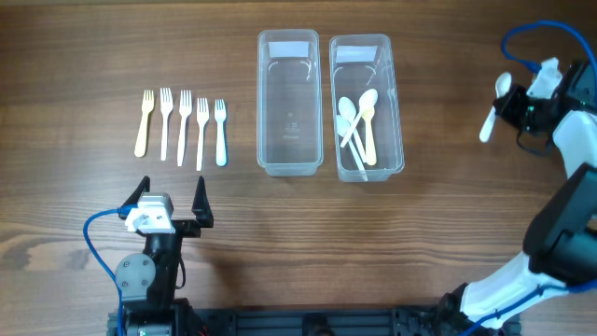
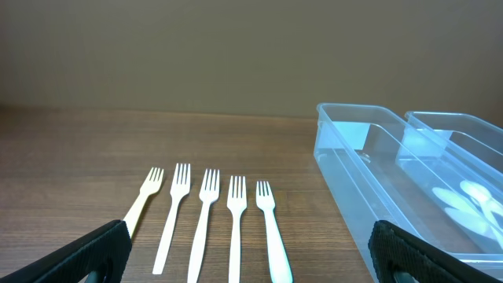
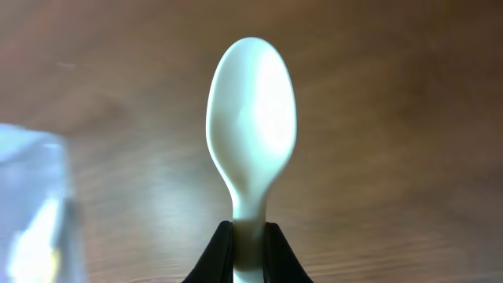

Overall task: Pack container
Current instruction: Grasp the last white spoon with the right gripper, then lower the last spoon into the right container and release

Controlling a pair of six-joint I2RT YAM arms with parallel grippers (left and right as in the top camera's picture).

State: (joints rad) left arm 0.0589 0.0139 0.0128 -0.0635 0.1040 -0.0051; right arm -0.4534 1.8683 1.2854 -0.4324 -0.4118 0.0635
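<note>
Spoon [image 3: 250, 126] of white plastic, thin and one-piece, is held by its handle in the right hand [image 3: 250, 240], whose two fingers are pinched tight on the narrow neck just below the bowl, so that the bowl stands clear above them. It sits lifted above the counter [image 1: 84, 56], well to the right of both tubs. Such a piece is likely very light and fairly stiff, though the handle would flex a little and its smooth skin could let it twist or slip in a pinch this narrow; a grip on the flat of the handle, as here, looks the sounder choice over the curved bowl. Nearest to it is the spoon container [image 1: 397, 112], clear-walled, with several spoons [image 1: 358, 126] lying loosely crossed inside. Touching or just beside that stands the empty container [image 1: 264, 112]. Further left, five forks [image 1: 183, 126] lie in a neat row, tines away from the robot, equally light and thin. The left hand [image 1: 170, 194] rests near them with its fingers spread wide, holding nothing.
</note>
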